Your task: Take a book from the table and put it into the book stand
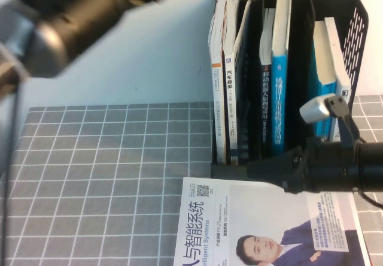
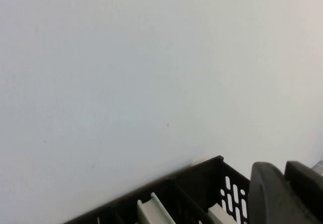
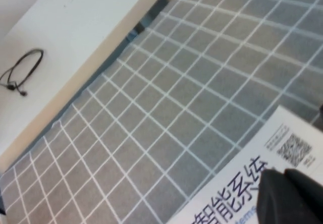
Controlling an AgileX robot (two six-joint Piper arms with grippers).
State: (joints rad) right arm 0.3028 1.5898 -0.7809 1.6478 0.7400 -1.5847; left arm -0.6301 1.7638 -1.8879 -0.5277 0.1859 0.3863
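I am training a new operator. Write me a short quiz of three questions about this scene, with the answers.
1. True or false: the white magazine with a suited man's portrait lies flat on the grey grid-patterned table cloth.
2. Which compartment of the black plastic book stand holds the thick book with a blue spine and white characters? A left, B middle, C right.
3. Fill in: the right gripper is low over the ___, while the left gripper is high, near the stand's top.

Key: 1 true; 2 B; 3 magazine.
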